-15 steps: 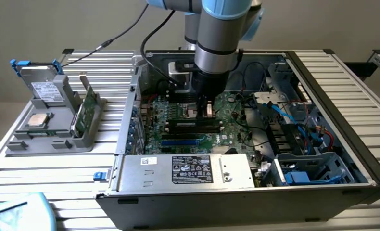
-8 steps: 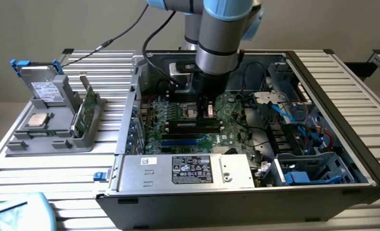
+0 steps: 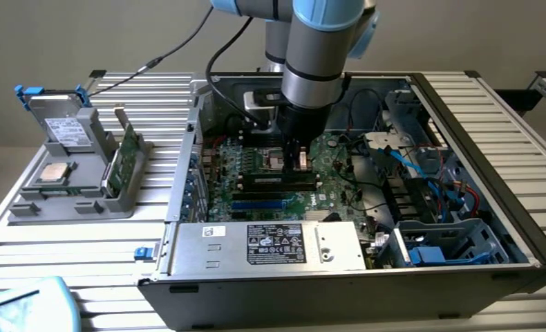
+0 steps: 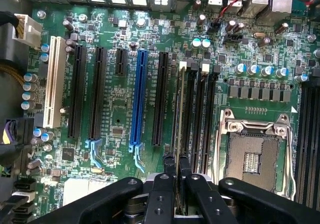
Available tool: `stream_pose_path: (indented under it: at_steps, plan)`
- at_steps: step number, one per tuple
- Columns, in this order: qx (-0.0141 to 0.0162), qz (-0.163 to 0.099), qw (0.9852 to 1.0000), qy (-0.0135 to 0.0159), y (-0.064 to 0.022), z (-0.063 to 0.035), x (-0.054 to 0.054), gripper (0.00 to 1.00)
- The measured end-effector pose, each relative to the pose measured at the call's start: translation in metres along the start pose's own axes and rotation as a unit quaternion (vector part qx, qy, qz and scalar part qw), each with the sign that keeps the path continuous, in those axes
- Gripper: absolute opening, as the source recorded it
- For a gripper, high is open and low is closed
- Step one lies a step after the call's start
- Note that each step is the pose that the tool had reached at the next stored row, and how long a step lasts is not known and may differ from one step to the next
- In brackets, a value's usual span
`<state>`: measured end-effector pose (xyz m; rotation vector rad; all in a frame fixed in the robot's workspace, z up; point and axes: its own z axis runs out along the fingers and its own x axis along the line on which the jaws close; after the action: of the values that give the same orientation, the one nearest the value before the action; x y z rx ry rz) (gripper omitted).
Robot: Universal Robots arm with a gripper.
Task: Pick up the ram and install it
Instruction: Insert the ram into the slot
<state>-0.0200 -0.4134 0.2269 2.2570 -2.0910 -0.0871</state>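
Note:
The ram (image 4: 178,109) shows edge-on as a thin strip running along the first of the black memory slots (image 4: 200,119) beside the CPU socket. My gripper (image 4: 177,160) is shut on its near end, with the two black fingers (image 4: 169,166) pressed against either side. I cannot tell whether the ram is seated in the slot or just above it. From the exterior view, my gripper (image 3: 296,162) points straight down into the open computer case (image 3: 494,173), low over the green motherboard (image 3: 254,173).
Beside the memory slots lies the open CPU socket (image 4: 252,156), with a blue slot (image 4: 138,99) and black expansion slots on the other side. A silver power supply (image 3: 273,245) and blue cables (image 3: 430,173) crowd the case. A grey holder (image 3: 70,194) with a wider green card (image 3: 123,162) stands outside it.

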Motion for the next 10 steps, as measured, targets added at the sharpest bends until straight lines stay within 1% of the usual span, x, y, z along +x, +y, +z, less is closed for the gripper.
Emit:
stream_pose_path:
  at_steps: [5,10]
  plan:
    - [0.0,0.0,1.0,-0.0003,-0.0003,0.0011,0.0,0.14]
    - [0.0002,-0.001,1.0,-0.0017,-0.0006,0.0018,0.0001,0.14]
